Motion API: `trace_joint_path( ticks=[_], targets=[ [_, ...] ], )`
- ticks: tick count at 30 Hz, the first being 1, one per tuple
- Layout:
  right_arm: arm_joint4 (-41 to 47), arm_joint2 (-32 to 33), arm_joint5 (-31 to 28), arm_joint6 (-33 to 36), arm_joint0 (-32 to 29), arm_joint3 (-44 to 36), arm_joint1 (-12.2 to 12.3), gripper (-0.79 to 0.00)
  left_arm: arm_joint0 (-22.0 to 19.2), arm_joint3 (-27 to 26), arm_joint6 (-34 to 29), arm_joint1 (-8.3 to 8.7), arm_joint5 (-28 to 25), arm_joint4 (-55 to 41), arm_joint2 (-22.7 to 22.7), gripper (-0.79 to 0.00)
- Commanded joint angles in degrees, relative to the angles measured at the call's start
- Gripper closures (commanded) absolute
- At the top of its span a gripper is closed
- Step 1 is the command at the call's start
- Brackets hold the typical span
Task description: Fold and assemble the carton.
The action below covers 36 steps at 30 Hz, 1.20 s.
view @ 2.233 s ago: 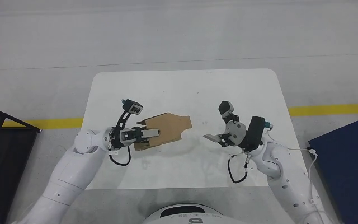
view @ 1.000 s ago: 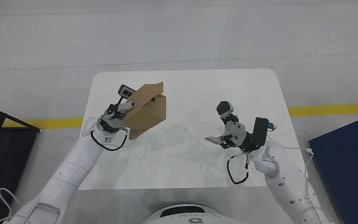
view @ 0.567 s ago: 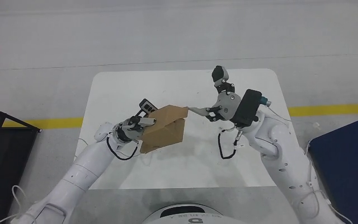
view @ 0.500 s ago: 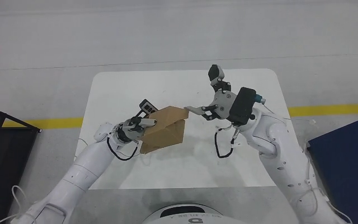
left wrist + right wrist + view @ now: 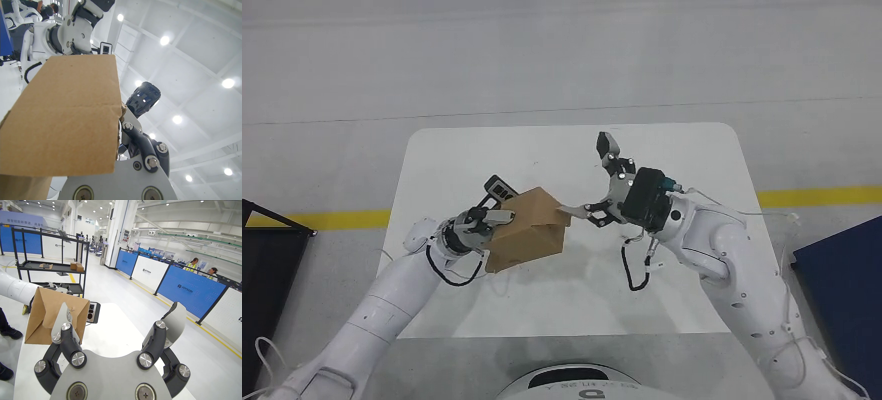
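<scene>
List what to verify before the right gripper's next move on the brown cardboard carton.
1. Left gripper clamped on the brown cardboard carton: ok.
2. Right gripper open: ok, spread wide.
3. One right finger at the carton's facing end: ok; actual contact cannot tell.
4. That end folded shut: not ok, flaps look loose.
5. Carton supported by the white table: no, held above it.

Top view looks down over the whole counter (image 5: 442,160). Left wrist view faces the ceiling (image 5: 189,56), close against the carton (image 5: 62,117); right wrist view faces it across the counter.
</scene>
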Motion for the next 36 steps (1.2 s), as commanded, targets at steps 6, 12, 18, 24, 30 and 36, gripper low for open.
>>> trace_joint_path(
  ticks=[6,12,18,24,30,36],
  targets=[
    [-1.59,-0.75,-0.99,2.08,-0.15,-0.36,0.09,-0.785,-0.07,-0.58,0.0,-0.04,0.03,0.36,0.42,0.0],
    [-1.37,-1.07,-1.96,2.81,0.06,0.0,0.12,-0.785,0.2,-0.94,0.0,0.01,0.05,-0.39,-0.01,0.0],
    [-0.77,-0.52,-2.2,3.29,-0.18,0.18,0.23,-0.785,0.32,-1.27,0.0,0.02,0.75,-0.42,0.06,0.0],
    [-0.54,-2.7,-1.93,5.81,1.87,0.51,-0.09,-0.785,0.16,-1.32,0.0,-0.02,1.0,0.11,0.53,0.0],
    [0.32,-5.46,-1.3,8.78,5.11,1.73,-0.65,-0.785,0.01,-1.39,0.0,-0.02,1.16,-0.18,0.6,0.0],
    [0.64,-6.74,-0.27,10.47,6.42,2.31,-0.95,-0.785,0.01,-1.38,0.0,0.0,1.14,-0.42,0.58,0.0]
  ],
)
